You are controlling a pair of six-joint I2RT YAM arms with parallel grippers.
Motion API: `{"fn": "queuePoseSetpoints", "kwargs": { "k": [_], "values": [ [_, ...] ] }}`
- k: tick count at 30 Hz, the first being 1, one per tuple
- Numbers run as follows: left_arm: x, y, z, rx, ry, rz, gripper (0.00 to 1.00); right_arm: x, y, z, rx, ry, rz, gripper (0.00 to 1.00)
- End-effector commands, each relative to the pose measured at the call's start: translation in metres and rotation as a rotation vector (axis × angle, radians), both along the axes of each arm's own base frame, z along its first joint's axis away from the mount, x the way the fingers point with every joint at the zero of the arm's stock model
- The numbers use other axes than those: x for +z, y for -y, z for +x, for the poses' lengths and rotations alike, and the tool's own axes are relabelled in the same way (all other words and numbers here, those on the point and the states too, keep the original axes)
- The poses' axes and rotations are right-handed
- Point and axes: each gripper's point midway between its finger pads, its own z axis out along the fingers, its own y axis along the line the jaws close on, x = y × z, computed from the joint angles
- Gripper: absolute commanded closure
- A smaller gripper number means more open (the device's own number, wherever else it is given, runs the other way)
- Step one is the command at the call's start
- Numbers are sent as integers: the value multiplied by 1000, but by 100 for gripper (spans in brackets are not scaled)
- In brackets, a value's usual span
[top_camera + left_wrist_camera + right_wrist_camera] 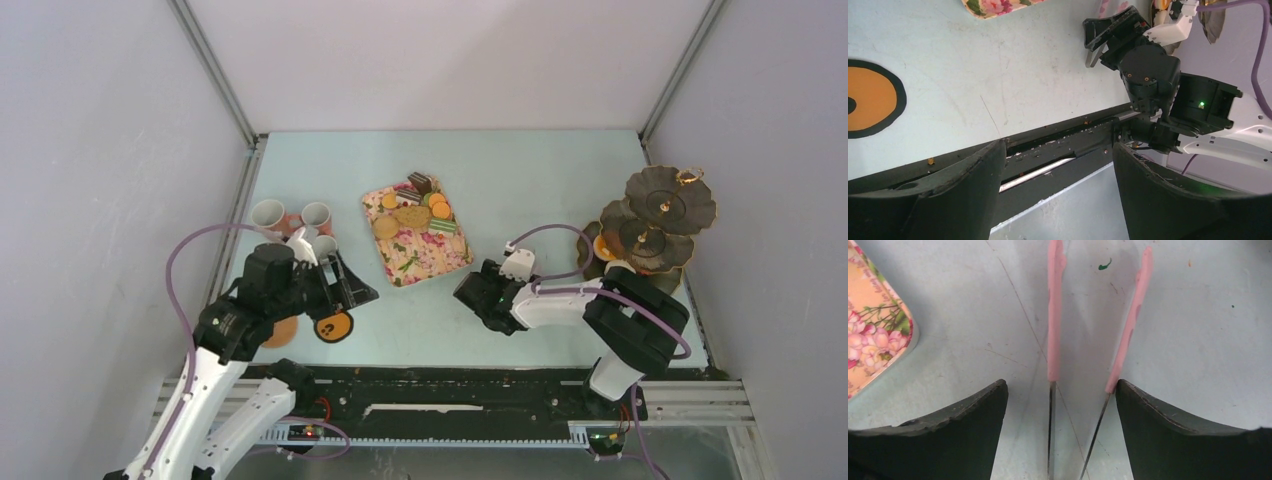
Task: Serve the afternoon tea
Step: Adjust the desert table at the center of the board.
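Right gripper (1060, 384) sits around the tongs (1054, 315), fingers apart, not squeezing them yet. Left gripper (1058, 150) hangs by the table's (520, 170) near-left corner, fingers spread wide, empty.

Pale blue table (520, 170) enclosed by plain white walls (440, 60); aluminium posts (215, 75) at the corners

desk (1198, 340): matt, finely scratched
tongs (1054, 315): smooth pink plastic over thin metal
tray (878, 335): glossy
right tool (1060, 385): matt black plastic
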Motion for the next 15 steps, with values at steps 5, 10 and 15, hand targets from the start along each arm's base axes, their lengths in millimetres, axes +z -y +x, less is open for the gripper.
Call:
{"fn": "queuePoseSetpoints", "kwargs": {
  "k": [5, 10, 15],
  "values": [
    [12, 6, 7, -35, 39, -6, 17, -3, -14, -25, 188, -205, -54, 0],
    [18, 9, 11, -36, 55, -30, 17, 54, 8, -36, 186, -189, 13, 0],
    [20, 15, 15, -4, 83, -105, 17, 82, 60, -41, 36, -129, 104, 2]
  ]
}}
